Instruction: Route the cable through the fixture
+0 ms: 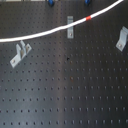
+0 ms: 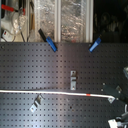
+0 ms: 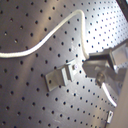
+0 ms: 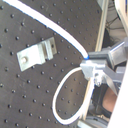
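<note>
the cable (image 4: 60, 30) is held near its end by the closed gripper (image 4: 92, 67) in the second wrist view, w/ a metal bracket (image 4: 35, 54) lying apart on the table (image 4: 20, 100).

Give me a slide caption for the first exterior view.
White cable with red tape band crossing a black pegboard among three metal brackets.

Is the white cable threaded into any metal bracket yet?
No. The long thin white cable is held up above the board, passing over the middle metal bracket, not through it.
</note>
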Motion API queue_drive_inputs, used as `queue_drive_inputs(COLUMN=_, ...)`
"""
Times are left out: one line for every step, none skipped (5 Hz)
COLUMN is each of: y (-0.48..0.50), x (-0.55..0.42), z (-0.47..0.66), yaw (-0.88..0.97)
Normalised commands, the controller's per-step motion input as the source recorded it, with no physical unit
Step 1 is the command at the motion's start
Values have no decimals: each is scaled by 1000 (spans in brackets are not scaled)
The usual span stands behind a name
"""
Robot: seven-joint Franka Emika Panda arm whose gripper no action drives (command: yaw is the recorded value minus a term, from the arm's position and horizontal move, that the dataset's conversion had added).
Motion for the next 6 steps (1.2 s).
queue_drive_inputs(y=-13, x=-5, z=-1, yaw=0)
queue_drive_inputs(y=-220, x=-96, z=223, yaw=-368)
queue_drive_inputs(y=-28, x=-233, z=211, yaw=-271)
queue_drive_inputs(y=-21, x=-456, z=345, yaw=-226)
queue_drive_inputs(y=3, x=-428, z=387, yaw=-163)
queue_drive_inputs(y=4, x=-368, z=340, yaw=-157)
